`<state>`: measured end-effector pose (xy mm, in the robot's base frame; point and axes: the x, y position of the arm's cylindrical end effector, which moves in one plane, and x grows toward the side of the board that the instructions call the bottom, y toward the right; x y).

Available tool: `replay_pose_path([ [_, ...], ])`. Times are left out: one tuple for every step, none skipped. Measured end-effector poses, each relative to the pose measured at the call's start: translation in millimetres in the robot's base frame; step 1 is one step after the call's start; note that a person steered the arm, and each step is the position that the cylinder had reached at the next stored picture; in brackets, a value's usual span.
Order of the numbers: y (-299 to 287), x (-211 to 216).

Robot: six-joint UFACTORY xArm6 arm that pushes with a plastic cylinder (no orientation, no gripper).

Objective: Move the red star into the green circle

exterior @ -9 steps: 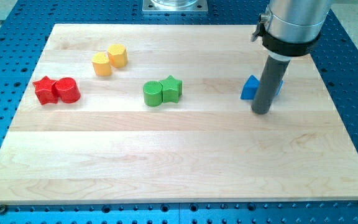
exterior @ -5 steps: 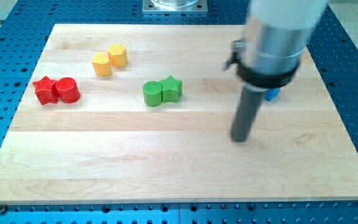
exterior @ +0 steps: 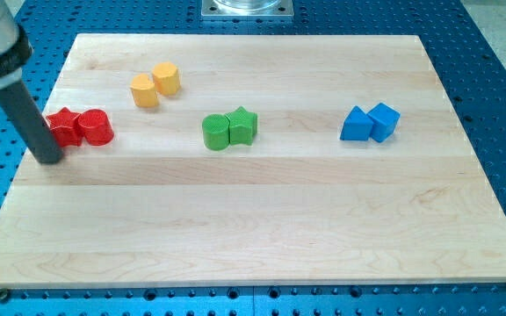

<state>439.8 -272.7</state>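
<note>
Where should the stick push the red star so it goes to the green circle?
Push the red star on its left side, heading right. My tip sits just left of and below it. The red round block touches its right side, so that one would probably slide along toward the green circle.

Red star [exterior: 62, 125] flat at board's left; green circle [exterior: 215, 132] mid-board, well apart.
</note>
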Motion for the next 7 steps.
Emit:
replay_pose_path([
  [-19.1, -23.4],
  [-18.2, -37.4],
  [60.4, -40.0],
  [97.9, -40.0],
  [99.9, -31.6],
  [128.2, -50.7],
  [130.6, -67.5],
])
